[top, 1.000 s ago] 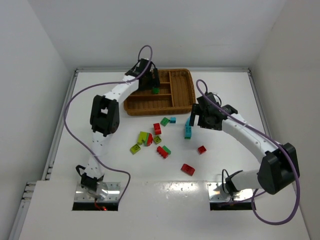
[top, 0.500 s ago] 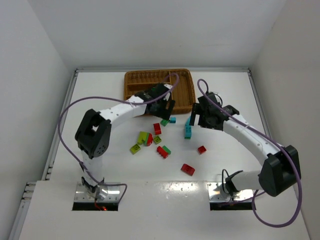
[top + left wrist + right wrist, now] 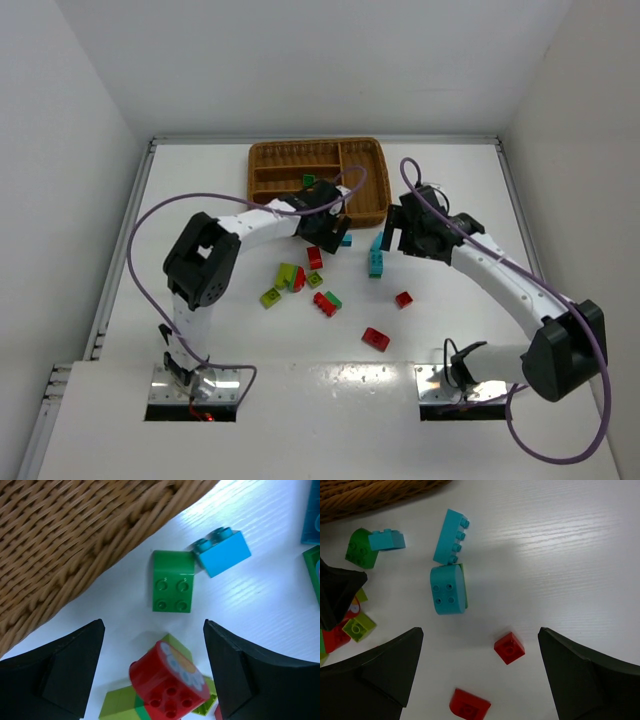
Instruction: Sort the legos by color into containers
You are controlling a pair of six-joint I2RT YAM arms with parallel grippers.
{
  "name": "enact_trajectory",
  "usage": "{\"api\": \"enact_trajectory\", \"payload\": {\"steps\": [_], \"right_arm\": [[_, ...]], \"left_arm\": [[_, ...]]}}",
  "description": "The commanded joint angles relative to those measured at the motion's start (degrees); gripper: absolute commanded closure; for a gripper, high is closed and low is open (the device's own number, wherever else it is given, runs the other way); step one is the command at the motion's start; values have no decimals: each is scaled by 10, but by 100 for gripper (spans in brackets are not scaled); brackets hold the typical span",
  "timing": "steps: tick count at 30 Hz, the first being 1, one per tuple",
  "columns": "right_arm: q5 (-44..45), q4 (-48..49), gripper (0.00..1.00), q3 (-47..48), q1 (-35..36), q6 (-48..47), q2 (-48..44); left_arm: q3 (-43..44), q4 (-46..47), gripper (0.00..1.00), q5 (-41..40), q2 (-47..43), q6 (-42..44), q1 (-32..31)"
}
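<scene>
The wicker tray [image 3: 368,182] stands at the back, and one dark green brick [image 3: 309,181] lies in a middle slot. My left gripper [image 3: 326,232] is open and empty, just in front of the tray. In its wrist view the gripper [image 3: 154,630] hangs over a dark green brick [image 3: 172,588], a cyan brick [image 3: 222,552] and a red round brick [image 3: 170,682]. My right gripper [image 3: 390,232] is open and empty above two cyan bricks [image 3: 377,256]. In its wrist view the gripper [image 3: 480,635] has a long cyan brick [image 3: 451,536] and a rounded one [image 3: 448,591] ahead of it.
Loose bricks lie in front of the tray: lime ones [image 3: 271,296], red ones [image 3: 324,303], a small red brick [image 3: 403,298] and a red one [image 3: 376,338] nearer the bases. The tray's wall [image 3: 75,540] fills the left wrist view's upper left. White walls enclose the table.
My left arm has left the tray and swung down to the table in front of it. The dark green brick stays in the tray slot. The right arm has barely moved.
</scene>
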Motion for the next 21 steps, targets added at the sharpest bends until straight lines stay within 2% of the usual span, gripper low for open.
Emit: {"api": "enact_trajectory", "payload": {"steps": [1,7,12,13,17,18,21], "right_arm": [[13,0,1,-5,4,12,-12],[13,0,1,-5,4,12,-17],[13,0,1,-11,4,12,-23],[13,0,1,-11,4,12,-23],[13,0,1,-11,4,12,-23],[13,0,1,-16,4,12,-28],[13,0,1,-21,4,12,-35]], "left_arm": [[12,24,14,14,15,13,-18],[37,30,20,-5,53,8,-18],[53,41,31,-24,66,3,-23],[53,41,39,-24,66,-3,-28],[59,41,57,-38,55,-3,-29],[54,41,66,-38,44,-3,-29],[59,14,77,-38,9,3,-29]]}}
